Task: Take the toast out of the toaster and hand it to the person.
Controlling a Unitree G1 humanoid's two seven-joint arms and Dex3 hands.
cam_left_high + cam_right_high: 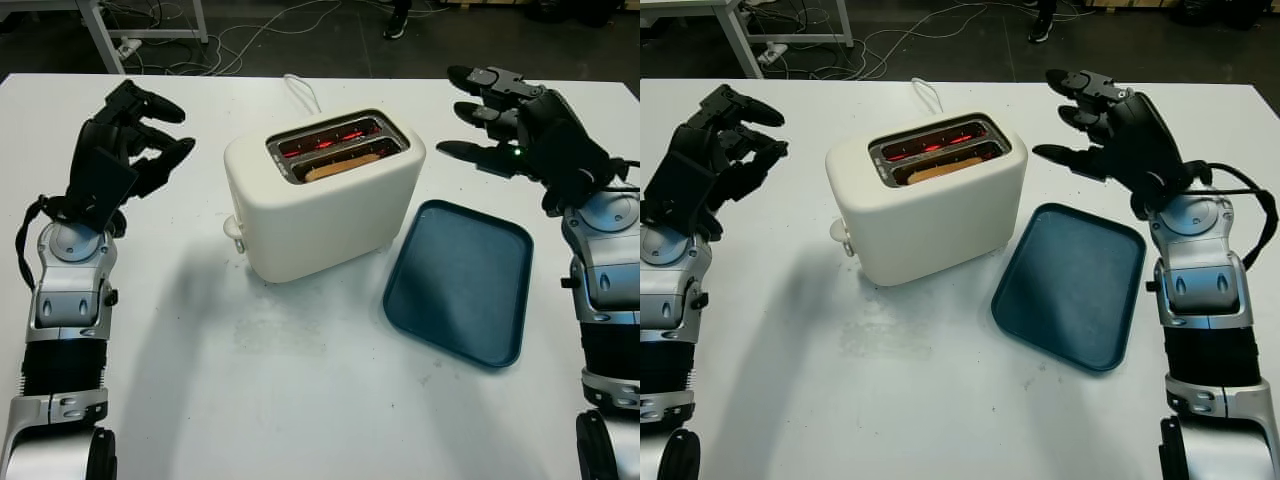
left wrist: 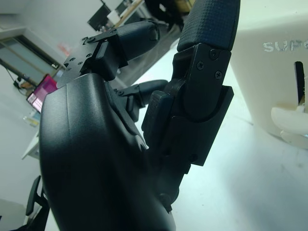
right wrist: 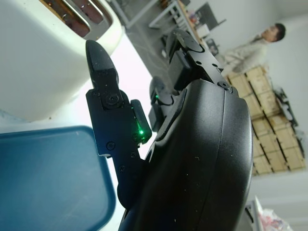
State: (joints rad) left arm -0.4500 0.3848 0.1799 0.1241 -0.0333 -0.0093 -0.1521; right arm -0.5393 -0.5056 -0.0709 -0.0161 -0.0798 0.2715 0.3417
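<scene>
A cream two-slot toaster (image 1: pixel 320 200) stands mid-table, its slots glowing red. A slice of toast (image 1: pixel 345 163) sits low in the nearer slot, only its brown top edge showing. My left hand (image 1: pixel 165 135) hovers left of the toaster, mostly closed and holding nothing. My right hand (image 1: pixel 460 110) is open, raised just right of the toaster's top with its fingers pointing toward it. The toaster's side (image 2: pixel 279 57) shows in the left wrist view. A person (image 3: pixel 250 48) in a light top is far in the background of the right wrist view.
A dark blue tray (image 1: pixel 460 280) lies empty to the right of the toaster, below my right hand. The toaster's lever knob (image 1: pixel 233 228) juts from its left end, and its white cord (image 1: pixel 300 90) runs to the table's far edge. Someone's shoe (image 1: pixel 397 25) stands beyond the table.
</scene>
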